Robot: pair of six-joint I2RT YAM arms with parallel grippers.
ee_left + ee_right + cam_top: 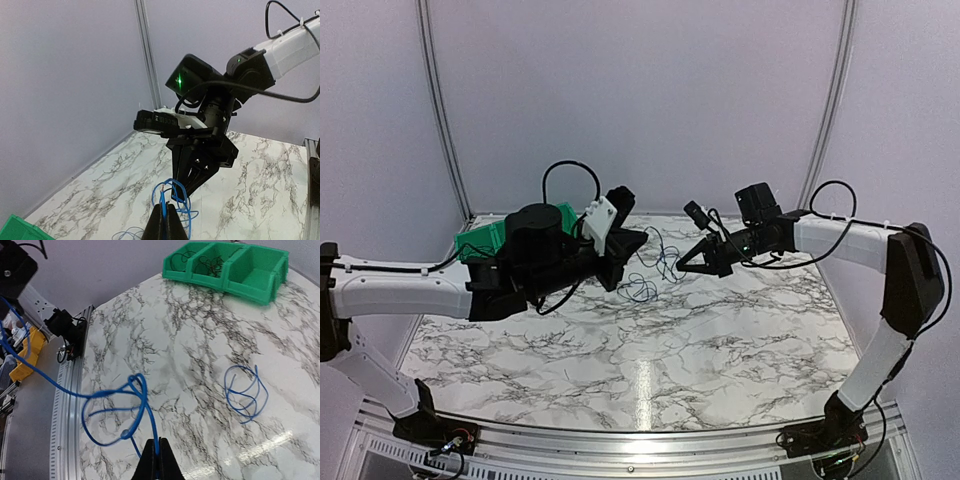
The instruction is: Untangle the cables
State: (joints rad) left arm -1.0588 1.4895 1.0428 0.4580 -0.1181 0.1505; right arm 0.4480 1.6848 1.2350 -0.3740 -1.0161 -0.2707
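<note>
left gripper (165, 221): jaws closed, pinching a strand of the blue cable loop (172, 196) at the fingertips; held above the table
right gripper (159, 456): jaws closed tight, a strand of the same blue cable loop runs straight into the tips
gripper relation: tips face each other, close together over the far middle of the marble table (720, 330); in the left wrist view the right gripper's tip sits just behind the left fingertips, in among the blue strands
blue cable loop: thin blue wire, lifted off the table, strung between the two grippers; hangs in one big knotted loop with crossing strands; one long strand runs up and off the left edge of the right wrist view
loose blue coil (245, 392): separate small coil, lying flat on the marble, apart from both grippers; in the top view it lies just below the gap between them
green bin (260, 277): at the far-left table edge, three compartments; thin dark wires in two, end one bare
wire colours: cable loop and loose coil look blue in the top view too
</note>
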